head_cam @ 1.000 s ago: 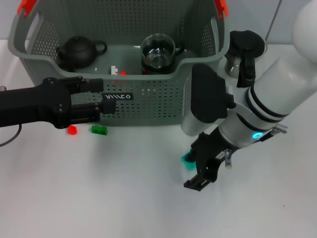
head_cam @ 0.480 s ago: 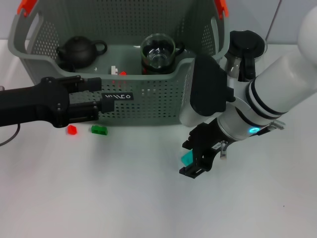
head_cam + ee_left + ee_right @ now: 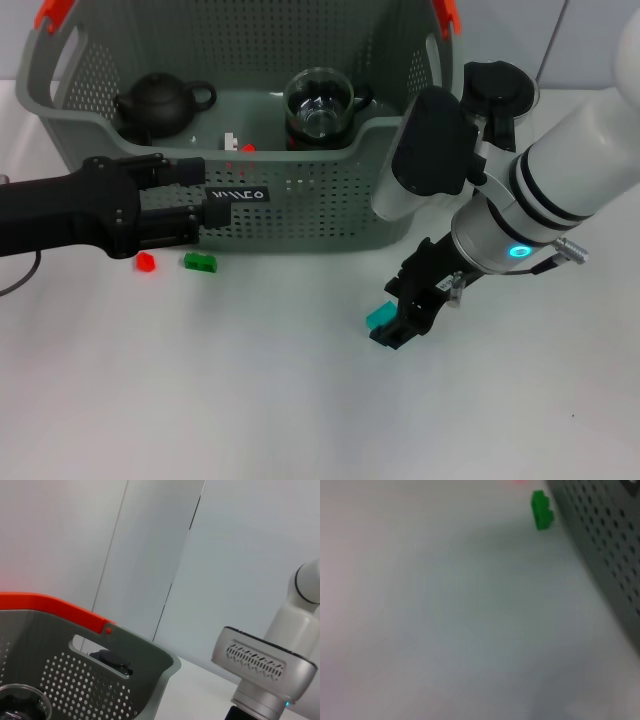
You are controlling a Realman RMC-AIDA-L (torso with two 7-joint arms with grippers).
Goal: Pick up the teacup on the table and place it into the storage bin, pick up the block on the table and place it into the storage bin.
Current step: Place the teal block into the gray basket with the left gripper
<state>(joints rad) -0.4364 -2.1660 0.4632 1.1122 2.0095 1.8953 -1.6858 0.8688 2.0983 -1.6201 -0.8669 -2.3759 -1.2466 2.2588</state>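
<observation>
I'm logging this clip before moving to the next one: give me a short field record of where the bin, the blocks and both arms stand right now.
storage bin: grey perforated basket at the back of the table
in bin: black teapot, glass cup
blocks on table: red block and green block in front of the bin
teal block: at the right gripper, whose jaws are open beside it
left gripper: in the air in front of the bin, holding nothing

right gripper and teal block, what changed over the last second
The right gripper shifted slightly toward the storage bin, and the teal block beside its fingers stayed where it was. The left gripper, red block and green block stayed put.
</observation>
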